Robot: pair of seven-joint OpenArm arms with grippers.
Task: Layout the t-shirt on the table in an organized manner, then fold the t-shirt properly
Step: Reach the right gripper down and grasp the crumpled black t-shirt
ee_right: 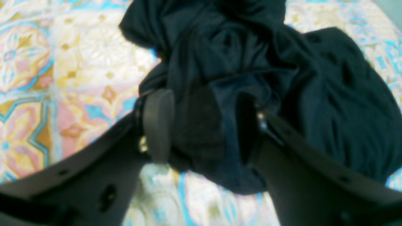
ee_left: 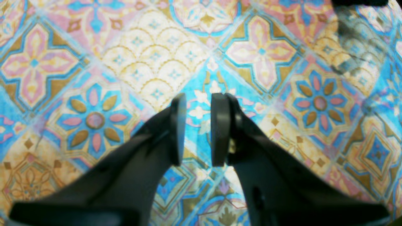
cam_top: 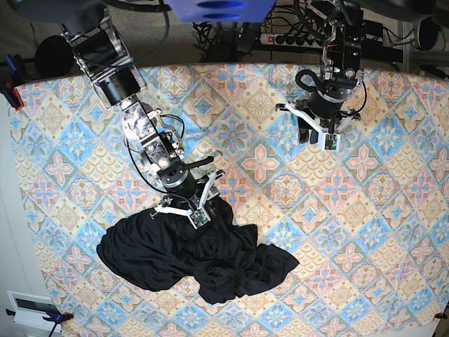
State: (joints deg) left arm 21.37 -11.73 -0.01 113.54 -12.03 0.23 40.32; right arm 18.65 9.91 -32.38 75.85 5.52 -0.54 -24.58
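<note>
Overhead, the black t-shirt (cam_top: 193, 256) lies crumpled on the tiled table (cam_top: 365, 232); only the right wrist view shows the right gripper (ee_right: 204, 125) spread around its fabric. The left gripper (ee_left: 198, 128) hangs parted, empty.

both arms are black metal with silver joints and loose black cables, white brackets at the wrists. left gripper (ee_left: 198, 128) and right gripper (ee_right: 204, 125) have matte dark-grey fingers with small screws.

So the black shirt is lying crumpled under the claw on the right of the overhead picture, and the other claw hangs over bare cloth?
Wrong side. In the base view the crumpled t-shirt lies under the claw on the left, the right claw; the left claw hangs over the bare table.
</note>
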